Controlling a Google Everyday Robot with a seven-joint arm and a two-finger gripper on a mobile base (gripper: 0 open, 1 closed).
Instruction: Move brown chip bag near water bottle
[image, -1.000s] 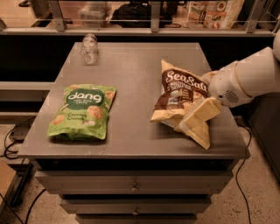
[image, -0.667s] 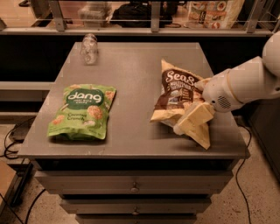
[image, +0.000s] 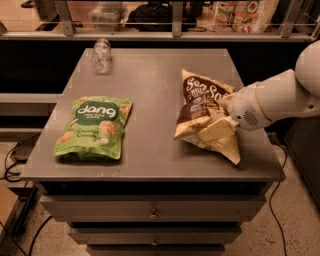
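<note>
The brown chip bag, tan-yellow with a dark brown panel and white "Sea Salt" lettering, lies on the right half of the grey table. My gripper comes in from the right on a white arm and sits on the bag's lower right part, touching it. The water bottle, small, clear and ribbed, stands at the table's far left corner, well away from the bag.
A green "dang" pouch lies flat at the table's front left. A rail and shelf with bags and boxes run behind the table. Drawers sit under the tabletop. Cables lie on the floor at left.
The arm has dropped slightly lower onto the bag's right side. The bag has shifted slightly; the pouch and bottle have stayed where they were.
</note>
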